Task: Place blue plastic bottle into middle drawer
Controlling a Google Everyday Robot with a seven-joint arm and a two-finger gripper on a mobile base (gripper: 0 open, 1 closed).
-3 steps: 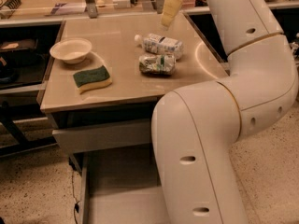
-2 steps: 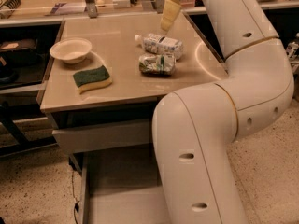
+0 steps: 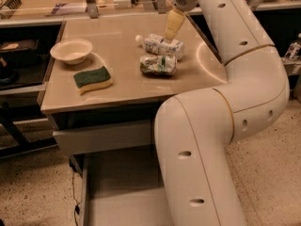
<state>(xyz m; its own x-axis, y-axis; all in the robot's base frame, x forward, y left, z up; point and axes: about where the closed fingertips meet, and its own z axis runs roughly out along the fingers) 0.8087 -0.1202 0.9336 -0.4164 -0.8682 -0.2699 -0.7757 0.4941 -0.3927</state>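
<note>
The blue plastic bottle [image 3: 163,45] lies on its side at the back right of the tan tabletop [image 3: 122,86], with its white cap pointing left. My gripper [image 3: 172,28] hangs from the wrist just above the bottle's right half, pointing down at it. The middle drawer [image 3: 123,192] is pulled open below the table, a grey tray with a flat bottom. My big white arm covers its right side.
A silvery wrinkly pack with a green band [image 3: 158,65] lies just in front of the bottle. A white bowl [image 3: 71,50] and a green-and-yellow sponge [image 3: 93,78] sit on the left of the tabletop. A shallower grey drawer front [image 3: 101,136] sits above the open drawer.
My gripper has come down a little toward the bottle, and the arm's elbow has swung slightly to the left. The bottle, pack, bowl and sponge have not moved.
</note>
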